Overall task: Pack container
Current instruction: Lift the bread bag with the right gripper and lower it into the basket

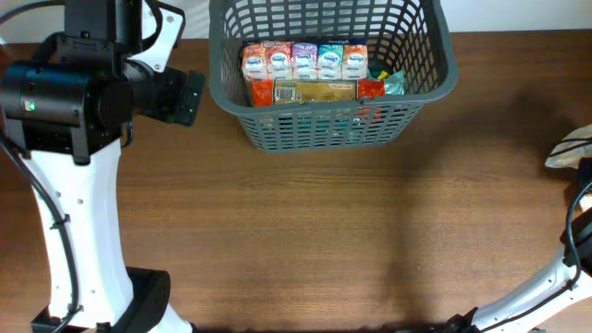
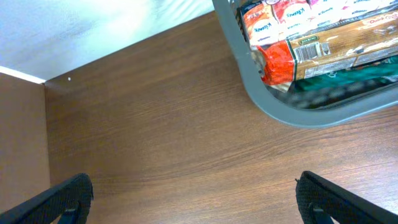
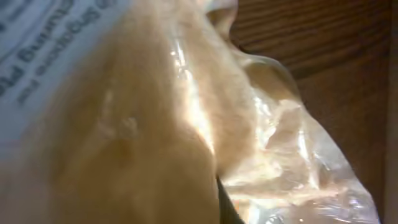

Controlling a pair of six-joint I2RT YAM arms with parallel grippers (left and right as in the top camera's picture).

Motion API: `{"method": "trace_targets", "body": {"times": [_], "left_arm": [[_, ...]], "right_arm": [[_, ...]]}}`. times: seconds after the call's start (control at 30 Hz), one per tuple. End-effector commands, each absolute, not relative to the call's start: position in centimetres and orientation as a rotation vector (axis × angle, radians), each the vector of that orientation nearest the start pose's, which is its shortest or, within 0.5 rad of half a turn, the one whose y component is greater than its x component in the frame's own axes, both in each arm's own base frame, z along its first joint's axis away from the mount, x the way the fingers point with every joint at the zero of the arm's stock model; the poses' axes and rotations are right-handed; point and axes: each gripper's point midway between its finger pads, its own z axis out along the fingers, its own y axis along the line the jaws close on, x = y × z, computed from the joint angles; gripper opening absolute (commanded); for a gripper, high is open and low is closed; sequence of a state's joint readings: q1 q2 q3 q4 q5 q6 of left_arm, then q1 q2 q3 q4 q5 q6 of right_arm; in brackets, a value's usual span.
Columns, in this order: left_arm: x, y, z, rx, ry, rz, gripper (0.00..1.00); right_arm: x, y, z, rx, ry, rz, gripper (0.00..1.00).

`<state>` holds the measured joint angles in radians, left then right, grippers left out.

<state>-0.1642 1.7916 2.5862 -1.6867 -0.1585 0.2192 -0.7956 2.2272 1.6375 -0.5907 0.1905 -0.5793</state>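
Observation:
The container [image 1: 231,102], a dark grey lattice basket, stands at the table's far middle. It holds a row of colourful cartons [image 1: 303,59], a long golden packet [image 1: 314,91] and a green packet [image 1: 392,81]. Its rim [image 2: 292,115] and the packets [image 2: 323,50] also show in the left wrist view. My left gripper [image 2: 199,199] [image 1: 190,97] is open and empty over bare table, left of the basket. My right gripper [image 3: 227,208] is at the table's right edge, shut on a clear packet with beige contents [image 3: 155,124], which fills its view and shows overhead [image 1: 569,148].
The brown wooden table [image 1: 351,240] spreads in front of the basket. A white wall or surface [image 2: 74,31] lies beyond the table's far edge. The left arm's white column [image 1: 83,231] stands at the left.

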Motion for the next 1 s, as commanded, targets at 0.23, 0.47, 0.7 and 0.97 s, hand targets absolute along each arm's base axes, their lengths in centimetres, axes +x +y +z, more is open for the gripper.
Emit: {"method": "trace_targets", "body": {"times": [0.23, 0.47, 0.7, 0.97], "left_arm": [[36.0, -3.0, 39.7, 0.385, 2.432, 0.224, 0.99], [36.0, -3.0, 39.7, 0.385, 2.432, 0.224, 0.99], [36.0, -3.0, 39.7, 0.385, 2.432, 0.224, 0.99], [36.0, -3.0, 39.7, 0.385, 2.432, 0.224, 0.99]], "right_arm": [[40.1, -32.5, 3.0, 0.466, 2.742, -0.311, 0.04], [47.5, -28.7, 19.4, 0.573, 2.275, 0.075, 0.04], [48.4, -18.5, 38.4, 0.258, 1.990, 0.359, 0.04], [45.8, 2.7, 47.2, -0.302, 1.915, 0.412, 0.04]]}}
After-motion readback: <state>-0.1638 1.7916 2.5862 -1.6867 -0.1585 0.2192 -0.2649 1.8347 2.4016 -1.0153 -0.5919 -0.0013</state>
